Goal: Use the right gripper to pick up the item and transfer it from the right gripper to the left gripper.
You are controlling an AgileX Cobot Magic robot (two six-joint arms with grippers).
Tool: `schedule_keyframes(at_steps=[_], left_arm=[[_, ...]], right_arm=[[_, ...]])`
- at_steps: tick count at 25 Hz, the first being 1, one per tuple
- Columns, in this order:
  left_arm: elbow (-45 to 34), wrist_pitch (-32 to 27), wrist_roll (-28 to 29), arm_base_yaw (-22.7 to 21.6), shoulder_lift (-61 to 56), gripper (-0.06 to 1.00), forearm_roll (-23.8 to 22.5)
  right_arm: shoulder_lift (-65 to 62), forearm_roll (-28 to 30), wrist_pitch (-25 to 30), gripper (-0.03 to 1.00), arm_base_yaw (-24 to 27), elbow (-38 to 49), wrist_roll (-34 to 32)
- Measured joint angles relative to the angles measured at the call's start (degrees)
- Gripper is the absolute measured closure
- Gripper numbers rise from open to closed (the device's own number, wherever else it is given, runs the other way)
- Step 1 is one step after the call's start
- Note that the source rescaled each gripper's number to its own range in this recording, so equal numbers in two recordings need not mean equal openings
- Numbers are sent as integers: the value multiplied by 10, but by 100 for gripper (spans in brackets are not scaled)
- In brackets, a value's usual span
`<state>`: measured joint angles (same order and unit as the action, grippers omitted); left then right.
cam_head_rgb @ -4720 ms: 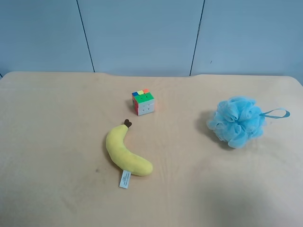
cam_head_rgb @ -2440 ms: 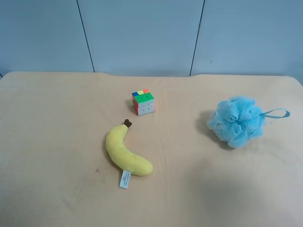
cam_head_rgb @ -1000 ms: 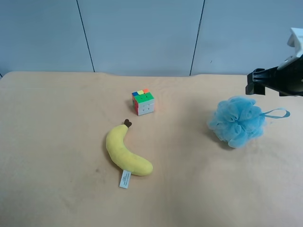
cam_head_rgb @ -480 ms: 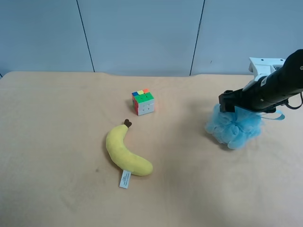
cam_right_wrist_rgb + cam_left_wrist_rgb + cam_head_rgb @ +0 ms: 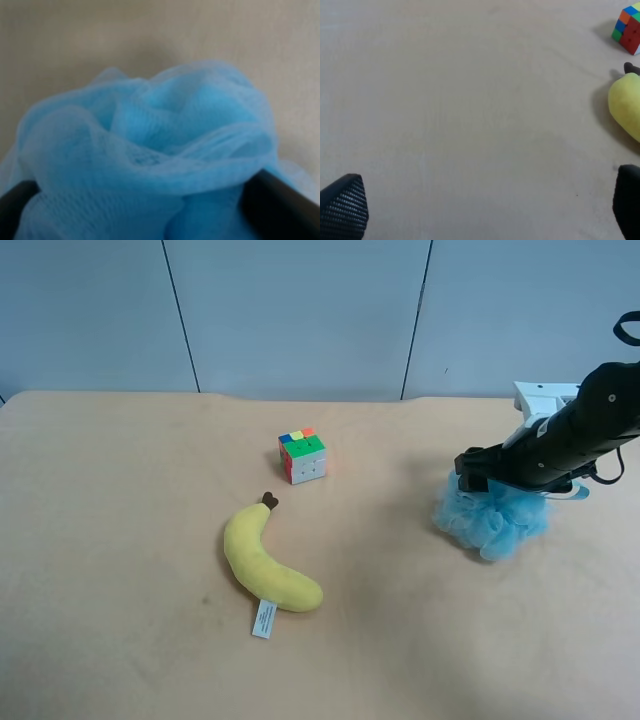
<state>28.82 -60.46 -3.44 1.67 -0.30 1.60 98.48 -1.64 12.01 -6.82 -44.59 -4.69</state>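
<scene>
The item, a fluffy light-blue mesh pouf (image 5: 492,522), sits on the tan table (image 5: 120,490) at the exterior high view's right. My right gripper (image 5: 488,472), a black arm end with a white housing, comes in from the right and is pressed down onto the pouf's top. In the right wrist view the pouf (image 5: 150,145) fills the space between the two black fingers of the right gripper (image 5: 150,200), which stand wide apart on either side of it. My left gripper (image 5: 485,205) is open and empty over bare table; it is out of the exterior high view.
A yellow plush banana (image 5: 265,562) lies left of centre and shows at the edge of the left wrist view (image 5: 626,102). A colourful puzzle cube (image 5: 302,455) stands behind it, also seen in the left wrist view (image 5: 629,34). A blue wall stands behind the table.
The right arm came in from the right edge and lowered onto the pouf, then shifted slightly left and down, squashing its top. Banana and cube have not moved.
</scene>
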Motion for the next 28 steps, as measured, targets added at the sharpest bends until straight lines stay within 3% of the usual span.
schedule_keyframes(at_steps=[3, 8, 10, 28], left_arm=[[0, 0, 0, 0, 0, -5, 0], [0, 0, 0, 0, 0, -5, 0], [0, 0, 0, 0, 0, -5, 0], [0, 0, 0, 0, 0, -5, 0]], right_arm=[[0, 0, 2, 27, 0, 0, 0], [0, -4, 6, 73, 0, -2, 0], [0, -4, 6, 86, 0, -2, 0], [-38, -6, -8, 90, 0, -1, 0]])
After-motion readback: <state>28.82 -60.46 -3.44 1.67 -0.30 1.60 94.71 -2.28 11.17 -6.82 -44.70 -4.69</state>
